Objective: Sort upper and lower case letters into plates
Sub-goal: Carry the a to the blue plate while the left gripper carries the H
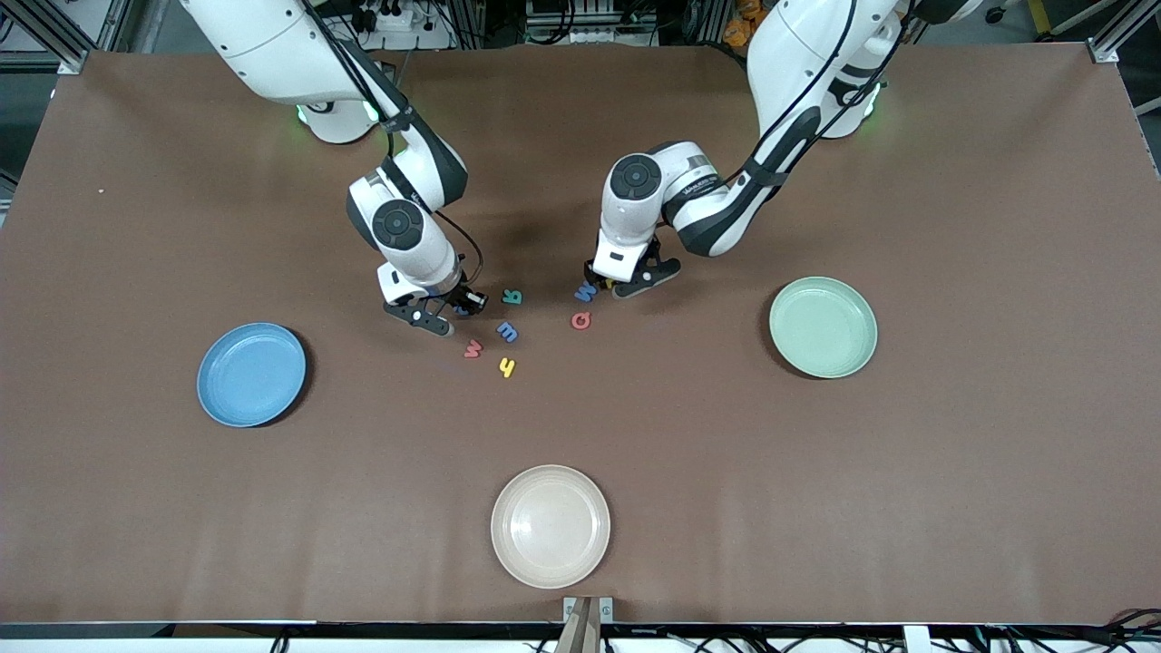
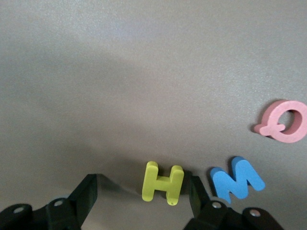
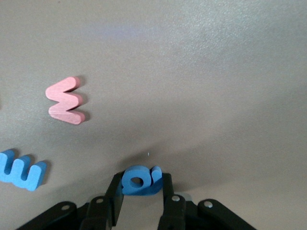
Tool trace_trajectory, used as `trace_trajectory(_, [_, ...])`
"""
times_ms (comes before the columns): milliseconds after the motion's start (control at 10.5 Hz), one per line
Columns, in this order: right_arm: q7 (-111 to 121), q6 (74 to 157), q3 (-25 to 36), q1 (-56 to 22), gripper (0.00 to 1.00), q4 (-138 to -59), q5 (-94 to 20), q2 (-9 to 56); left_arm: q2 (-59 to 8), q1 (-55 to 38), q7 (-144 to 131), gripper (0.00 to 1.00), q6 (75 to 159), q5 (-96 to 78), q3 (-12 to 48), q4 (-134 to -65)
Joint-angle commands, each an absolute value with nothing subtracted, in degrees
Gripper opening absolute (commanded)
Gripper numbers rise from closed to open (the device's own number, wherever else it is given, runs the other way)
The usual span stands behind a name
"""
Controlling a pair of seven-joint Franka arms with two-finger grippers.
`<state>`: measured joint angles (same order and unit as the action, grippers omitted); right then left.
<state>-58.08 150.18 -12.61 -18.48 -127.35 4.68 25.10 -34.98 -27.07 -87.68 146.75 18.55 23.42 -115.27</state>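
Observation:
My right gripper (image 1: 460,308) is low over the table, shut on a small blue letter (image 3: 140,179), with its fingers (image 3: 166,191) against both sides of it. My left gripper (image 1: 609,288) is open and low around a yellow H (image 2: 163,183), which lies nearer one finger (image 2: 195,191). A blue M (image 2: 237,179) and a pink Q (image 2: 285,122) lie beside the H. Between the grippers lie a teal letter (image 1: 511,296), a blue m (image 1: 507,332), a red w (image 1: 473,348) and a yellow letter (image 1: 508,367). The blue plate (image 1: 251,374) and the mint green plate (image 1: 823,326) hold nothing.
A cream-white plate (image 1: 551,526) sits near the front camera's edge of the table, with nothing in it. The brown tabletop stretches bare around the plates. The right wrist view also shows the pink w (image 3: 67,100) and the blue m (image 3: 21,170).

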Motion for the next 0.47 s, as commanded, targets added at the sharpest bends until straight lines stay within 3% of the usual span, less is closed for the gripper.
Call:
trace_trajectory(0, [-59.2, 149.4, -13.4, -15.7, 0.00, -127.4, 6.3, 22.2, -35.5, -27.6, -89.6, 0.86, 147.8, 21.6, 23.1, -115.1])
trace_trajectory(190, [-57.9, 148.7, -13.1, -12.7, 0.00, -125.7, 10.4, 21.0, -35.9, -27.6, -89.7, 0.71, 147.8, 21.6, 23.1, -115.0])
trace_trajectory(285, [-57.8, 146.6, -12.7, -11.5, 0.00, -123.7, 12.3, 20.8, -35.9, -27.6, -89.6, 0.55, 147.8, 21.6, 23.2, -115.0])
trace_trajectory(380, [-57.8, 142.6, -12.7, -10.1, 0.00, -121.3, 15.8, 20.8, -35.9, -27.6, -89.7, 0.49, 147.8, 21.6, 23.2, -114.7])
